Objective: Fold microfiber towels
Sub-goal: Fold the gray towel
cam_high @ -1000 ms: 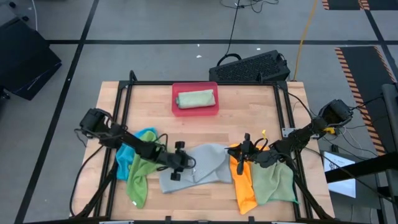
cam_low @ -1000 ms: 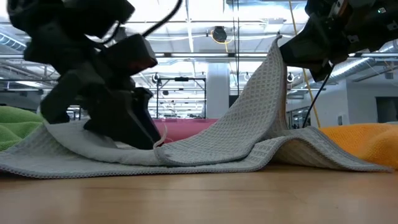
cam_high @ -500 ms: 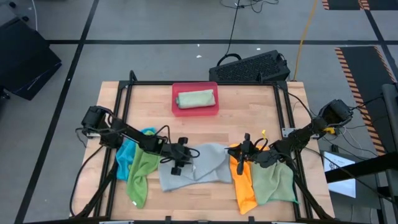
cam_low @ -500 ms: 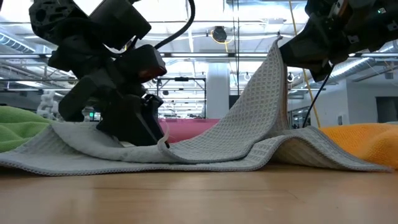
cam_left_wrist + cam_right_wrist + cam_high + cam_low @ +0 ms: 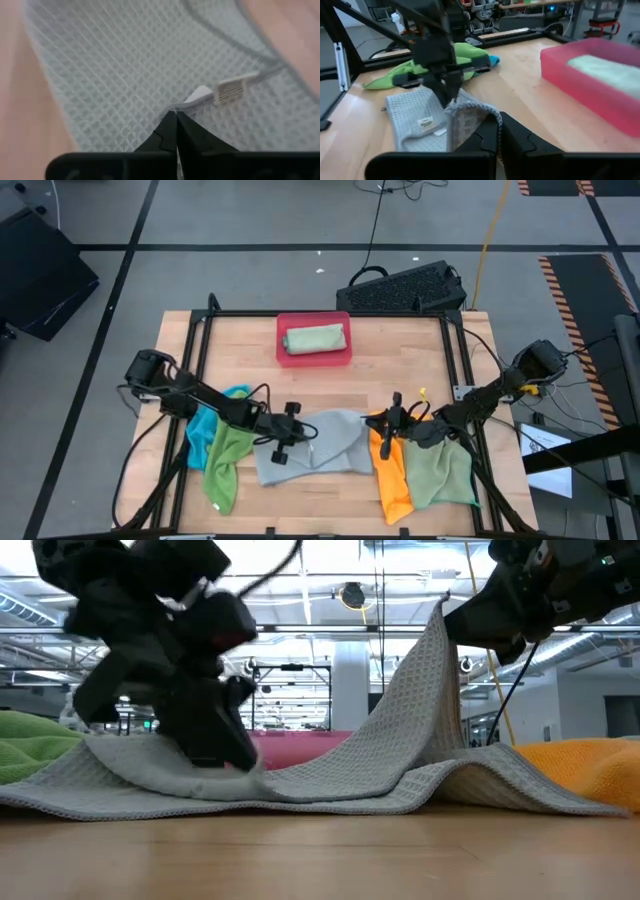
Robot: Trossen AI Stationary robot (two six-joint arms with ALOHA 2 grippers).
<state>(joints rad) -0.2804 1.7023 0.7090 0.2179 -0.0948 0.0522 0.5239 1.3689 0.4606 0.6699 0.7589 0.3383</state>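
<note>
A light grey towel [image 5: 325, 448] lies mid-table near the front edge, its right part pulled up into a peak [image 5: 440, 620]. My right gripper [image 5: 462, 628] is shut on that peak. My left gripper [image 5: 288, 436] is shut on the towel's left part, next to a sewn label [image 5: 231, 89]. A blue towel [image 5: 205, 423] and a green towel [image 5: 226, 463] lie in a heap at the left. An orange towel [image 5: 390, 478] and a green towel [image 5: 442, 476] lie at the right. One folded pale green towel [image 5: 314, 339] rests in the red tray [image 5: 290, 358]. My left gripper pinches the grey towel's hemmed edge [image 5: 189, 102] between its two fingertips, just beside the label. The fingers slant down from the table's left. The cloth around them lies on the table. My right gripper pinches the towel's raised right edge [image 5: 472, 112], coming nearly level from the table's right. That edge is lifted off the table, and the cloth slopes down from it to the tabletop [image 5: 330, 775].
A black frame [image 5: 200, 340] rails in the tabletop on all sides. A black case lies beyond the far edge, right of centre. Bare wood [image 5: 400, 370] shows between the tray and the towels.
My left gripper has shut on the grey towel's left edge, with its wrist rolled a little. The towel's right edge has stayed raised in my right gripper.
</note>
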